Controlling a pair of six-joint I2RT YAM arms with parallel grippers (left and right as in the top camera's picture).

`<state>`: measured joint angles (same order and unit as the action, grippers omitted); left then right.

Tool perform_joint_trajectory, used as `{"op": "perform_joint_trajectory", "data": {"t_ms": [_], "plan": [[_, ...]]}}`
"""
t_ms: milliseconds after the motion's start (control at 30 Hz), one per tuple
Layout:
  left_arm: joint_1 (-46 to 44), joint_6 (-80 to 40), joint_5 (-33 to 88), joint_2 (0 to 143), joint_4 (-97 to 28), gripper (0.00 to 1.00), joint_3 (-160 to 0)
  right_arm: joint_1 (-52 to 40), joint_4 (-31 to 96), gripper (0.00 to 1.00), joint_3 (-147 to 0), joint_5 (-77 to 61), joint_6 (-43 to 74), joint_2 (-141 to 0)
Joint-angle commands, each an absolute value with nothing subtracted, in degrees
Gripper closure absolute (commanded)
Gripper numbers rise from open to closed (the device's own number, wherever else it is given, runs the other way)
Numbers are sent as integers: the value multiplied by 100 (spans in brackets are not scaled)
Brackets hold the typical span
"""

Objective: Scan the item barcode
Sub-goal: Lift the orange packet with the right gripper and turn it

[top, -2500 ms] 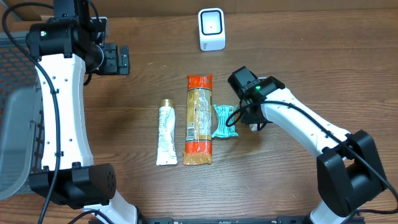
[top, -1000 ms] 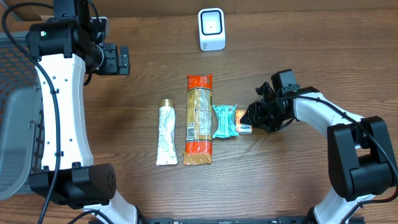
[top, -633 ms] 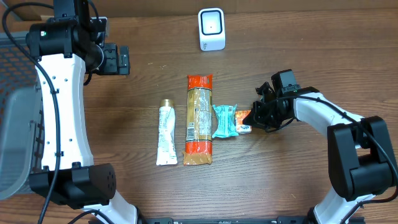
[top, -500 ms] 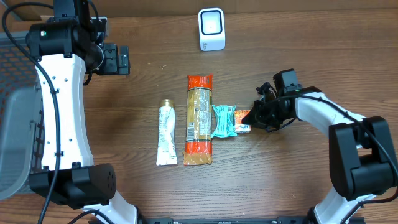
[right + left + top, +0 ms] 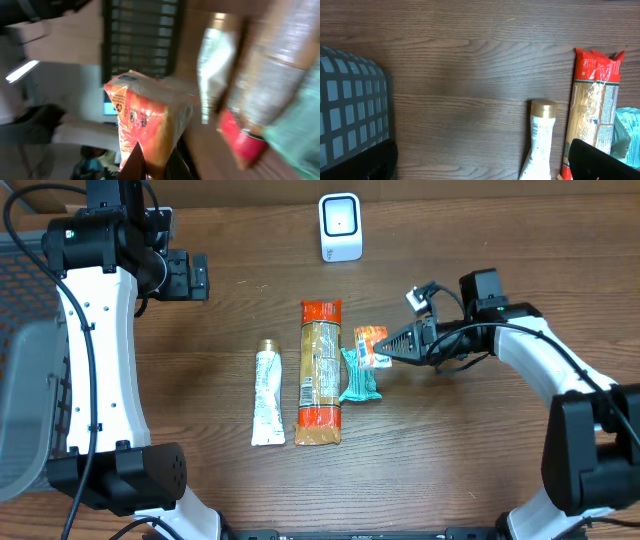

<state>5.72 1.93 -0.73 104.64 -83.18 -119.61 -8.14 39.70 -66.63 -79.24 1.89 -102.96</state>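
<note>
While our right gripper (image 5: 392, 350) pinches the orange packet (image 5: 372, 345) by one end, we hold it seemingly clear of the table (image 5: 480, 470), over the teal packet (image 5: 360, 380), near-right of the scanner (image 5: 340, 227), probably to present its barcode | packet: crinkled orange-and-white wrapper, small black print | left gripper (image 5: 192, 275): spread wide, far left, empty

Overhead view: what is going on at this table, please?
The right gripper is shut on a small orange packet, held near the teal packet. The white scanner stands at the far edge, and the packet is not yet in front of it. The left gripper is open and holds nothing. A pasta bag and a tube lie nearby.
</note>
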Motion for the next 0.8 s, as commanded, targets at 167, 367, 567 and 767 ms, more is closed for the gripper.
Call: {"op": "perform_joint_trajectory", "data": {"t_ms": [167,367,567,767], "plan": [[569,301,-106,10512,-8329,0,-11961,-801,3920,96,-7225,-8739,604,-9684],[572,301,-106,10512,-8331,0,-11961,-823,3944,96,-7548,-7846,1087,-9321],[572,301,-106,10512,-8331,0,-11961,-1282,4399,96,-7627,-4628,1376,-9021],[572,301,-106,10512,-8331,0,-11961,-2259,4692,97,-7627,-1444,1378,-9063]]}}
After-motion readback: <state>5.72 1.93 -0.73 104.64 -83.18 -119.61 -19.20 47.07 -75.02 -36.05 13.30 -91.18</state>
